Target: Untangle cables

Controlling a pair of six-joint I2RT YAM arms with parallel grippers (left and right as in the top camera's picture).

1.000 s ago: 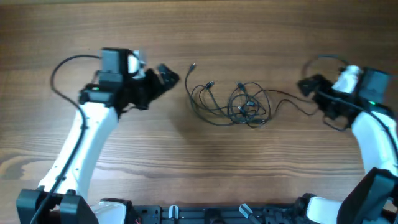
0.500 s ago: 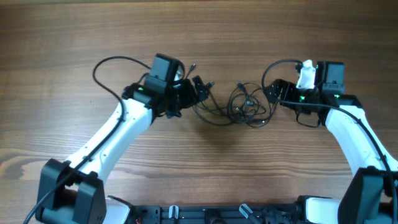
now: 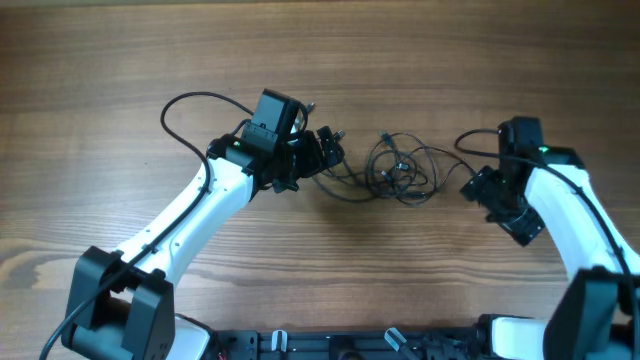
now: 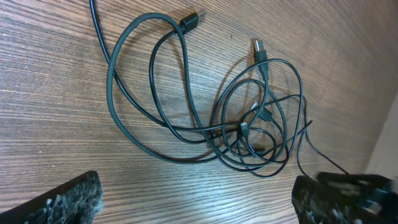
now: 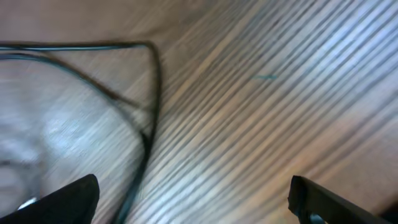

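Cables (image 3: 395, 172) tangled in loose black loops mid-scene on the wooden table (image 3: 120, 60), plug ends toward the bundle's left end. Left gripper (image 3: 325, 150) released, jaws wide, at the bundle's left loops. Right gripper (image 3: 478, 188) likewise released, empty, just right of it.

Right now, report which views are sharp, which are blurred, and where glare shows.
Overhead: sharp and evenly lit, the cables clear. Left wrist: crisp cables, with a pale bluish sheen on the table near the bottom edge. Right wrist: blurred throughout, cables and wood grain smeared.
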